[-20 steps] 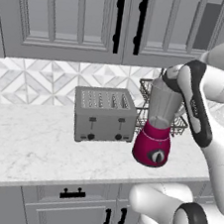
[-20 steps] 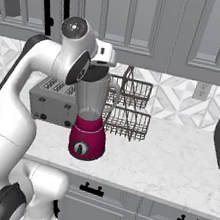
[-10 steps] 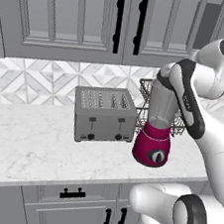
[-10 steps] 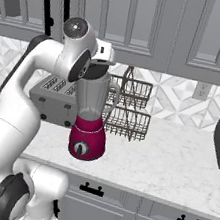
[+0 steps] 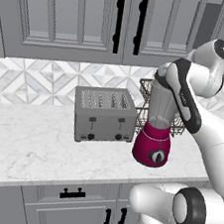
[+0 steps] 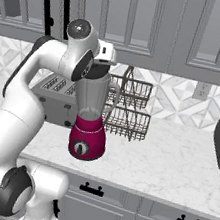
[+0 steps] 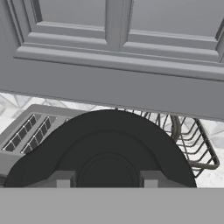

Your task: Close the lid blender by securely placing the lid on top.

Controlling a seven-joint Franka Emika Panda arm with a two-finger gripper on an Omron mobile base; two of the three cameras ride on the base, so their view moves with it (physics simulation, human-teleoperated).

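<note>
Left base view: a grey toaster (image 5: 104, 114) sits left of centre on the marble counter (image 5: 25, 142). Right of centre stands the blender (image 5: 154, 134), magenta base below, clear jar above, with a wire rack (image 5: 146, 91) behind it. My gripper (image 5: 160, 79) is at the jar's rim. In the hand view, the black lid (image 7: 105, 148) spreads across the lower middle, between my fingertips; I appear to be gripping it, though the contact is hidden. I judge the lid is at the jar mouth, with seating and release left.
</note>
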